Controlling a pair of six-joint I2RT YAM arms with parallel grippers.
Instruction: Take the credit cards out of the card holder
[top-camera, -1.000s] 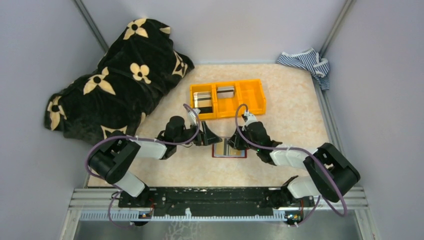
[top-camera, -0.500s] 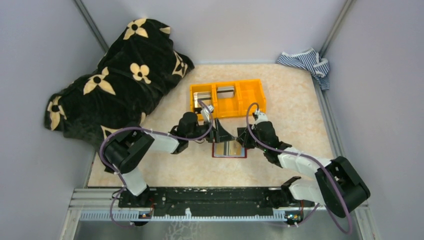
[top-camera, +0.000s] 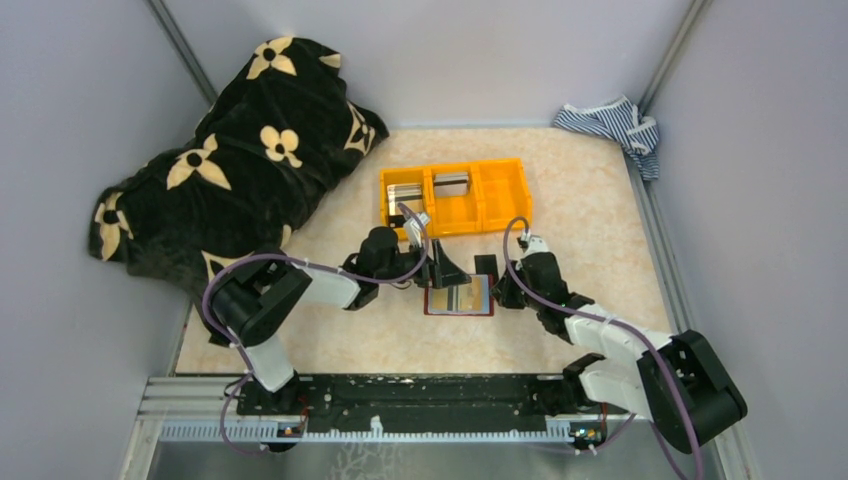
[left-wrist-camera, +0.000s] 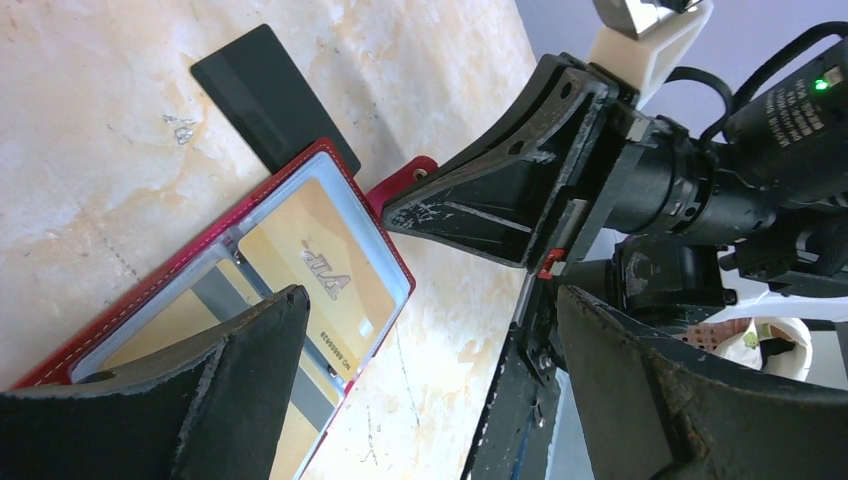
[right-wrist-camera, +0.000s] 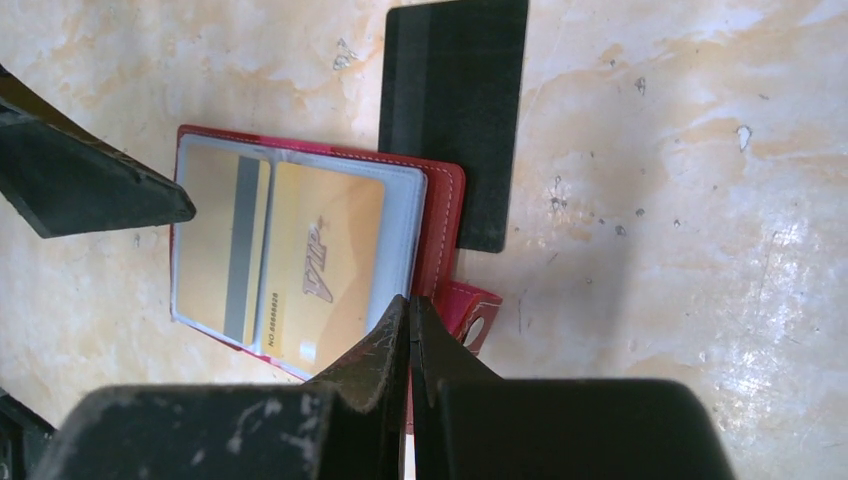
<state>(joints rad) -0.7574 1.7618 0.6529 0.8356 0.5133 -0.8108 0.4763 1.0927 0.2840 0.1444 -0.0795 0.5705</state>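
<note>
The dark red card holder (top-camera: 440, 309) lies open on the table, its light blue pockets holding a gold VIP card (right-wrist-camera: 320, 260) and a gold card with a grey stripe (right-wrist-camera: 225, 245). A dark card (right-wrist-camera: 455, 110) lies flat on the table, partly under the holder's edge; it also shows in the top view (top-camera: 484, 266). My right gripper (right-wrist-camera: 410, 300) is shut, its tips at the holder's red edge by the tab (right-wrist-camera: 470, 315); I cannot tell whether it pinches anything. My left gripper (left-wrist-camera: 430, 295) is open and empty, one finger (left-wrist-camera: 250, 370) over the holder (left-wrist-camera: 150, 290).
An orange three-compartment bin (top-camera: 500, 195) stands just behind the holder, with silvery cards (top-camera: 405, 190) in its left and middle compartments. A black flowered blanket (top-camera: 230, 160) fills the back left. A striped cloth (top-camera: 610, 125) lies in the back right corner.
My left gripper moved right to the holder's far side. My right gripper slid right, off the holder's middle to its right edge. The dark card now shows beside the holder.
</note>
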